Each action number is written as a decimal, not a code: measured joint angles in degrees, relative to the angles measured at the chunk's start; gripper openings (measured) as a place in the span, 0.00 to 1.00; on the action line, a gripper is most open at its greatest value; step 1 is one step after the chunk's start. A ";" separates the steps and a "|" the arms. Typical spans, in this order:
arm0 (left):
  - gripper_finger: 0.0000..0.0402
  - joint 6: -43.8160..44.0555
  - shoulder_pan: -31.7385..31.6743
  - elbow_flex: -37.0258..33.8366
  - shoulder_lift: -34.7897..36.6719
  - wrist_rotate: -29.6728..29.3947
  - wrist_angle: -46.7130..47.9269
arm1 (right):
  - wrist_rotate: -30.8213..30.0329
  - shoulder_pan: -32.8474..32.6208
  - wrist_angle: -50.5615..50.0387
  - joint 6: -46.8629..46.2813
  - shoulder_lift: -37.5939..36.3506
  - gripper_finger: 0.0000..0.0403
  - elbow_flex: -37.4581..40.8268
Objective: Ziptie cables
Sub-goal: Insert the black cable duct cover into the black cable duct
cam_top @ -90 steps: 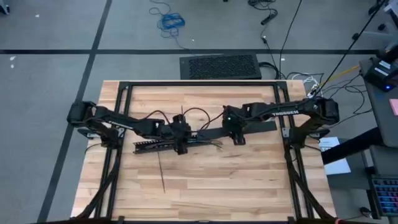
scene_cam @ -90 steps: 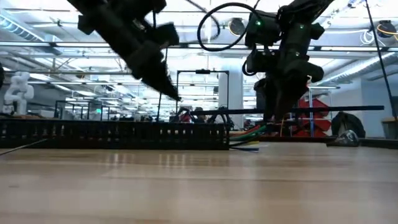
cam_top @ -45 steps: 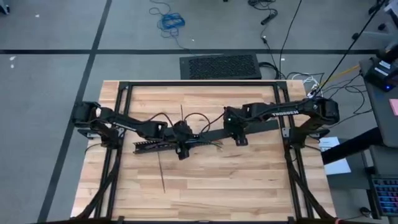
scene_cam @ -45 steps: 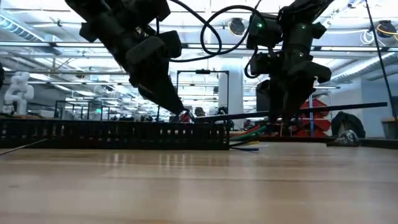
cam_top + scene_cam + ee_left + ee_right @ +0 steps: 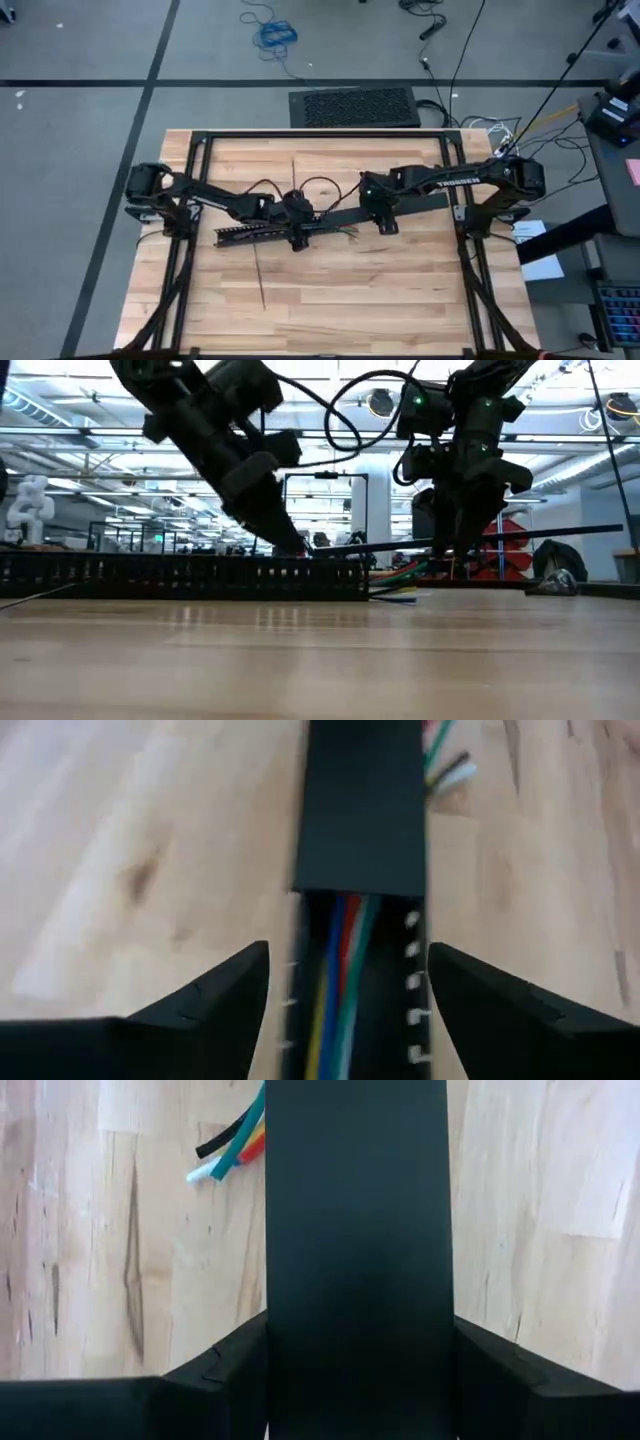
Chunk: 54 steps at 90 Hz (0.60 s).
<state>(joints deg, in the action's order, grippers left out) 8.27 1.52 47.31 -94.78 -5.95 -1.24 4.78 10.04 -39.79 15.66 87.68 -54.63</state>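
Observation:
The black slotted bar (image 5: 250,234) lies flat across the table's middle. The cables (image 5: 335,970) run inside it, and their ends (image 5: 228,1152) poke out of its right end onto the wood. A flat black cover strip (image 5: 345,214) hangs just above the bar's right end, with my right gripper (image 5: 383,222) shut on it. My left gripper (image 5: 348,955) is open low over the bar's right end, one finger on either side; I cannot tell whether they touch it. A thin black zip tie (image 5: 259,280) lies on the wood nearer the front. My right gripper pinches the cover strip across its width, one finger on each long edge (image 5: 275,1310), about midway along. The fingers point down from above and lie across the strip. The strip is lifted clear and nearly level, its left end (image 5: 325,550) slightly lower, by the bar's right end.
A black frame (image 5: 320,135) borders the table's far edge and sides. Another thin black strip (image 5: 293,172) sticks up into the air behind the bar. Bare wood spreads toward the front edge. Loose arm cables (image 5: 345,400) loop above the bar.
My left gripper has come down and toward the table's right, to the bar's right end beside the cover strip's left end. The strip's left end has dipped a little toward the bar, while my right gripper has stayed almost in place.

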 joint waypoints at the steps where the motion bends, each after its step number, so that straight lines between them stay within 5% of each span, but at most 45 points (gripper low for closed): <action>1: 0.67 -0.01 0.00 0.00 -0.22 0.09 -0.10 | 0.00 -0.01 -0.01 0.00 0.00 0.55 0.00; 54: 0.63 3.30 -0.08 0.16 -6.75 -3.78 -2.04 | -0.11 -1.23 1.56 -4.02 0.00 0.55 0.00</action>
<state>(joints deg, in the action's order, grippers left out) 11.57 1.44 47.47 -101.53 -9.73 -3.28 4.67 8.81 -38.23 11.64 87.68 -54.63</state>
